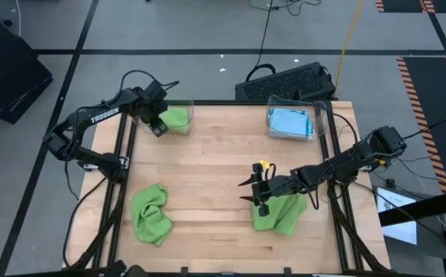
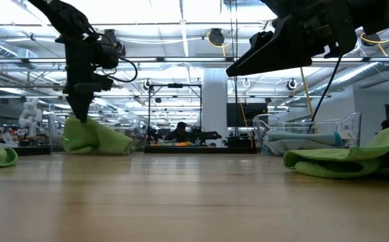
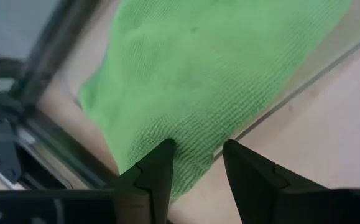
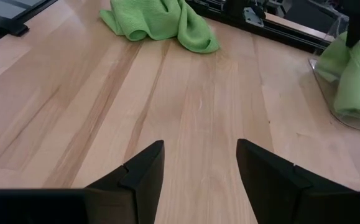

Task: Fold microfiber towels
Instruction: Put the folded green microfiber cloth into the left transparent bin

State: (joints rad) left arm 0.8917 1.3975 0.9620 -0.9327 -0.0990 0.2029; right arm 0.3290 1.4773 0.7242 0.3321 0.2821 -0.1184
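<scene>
1. Two grippers parted: left gripper straddles the green towel edge in the clear bin, far-left corner.
2. Right gripper hovers empty over bare table.
3. I judge: pinch one layer only, lift slowly.

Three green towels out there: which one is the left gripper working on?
The green towel in the clear bin at the table's far left corner; the left gripper is down on its edge. The other two lie loose on the near tabletop.

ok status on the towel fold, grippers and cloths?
Left gripper down on green towel in far-left bin, grip unconfirmed. Right gripper open, empty, beside crumpled green towel. Third green towel unfolded, nothing blocking.
</scene>
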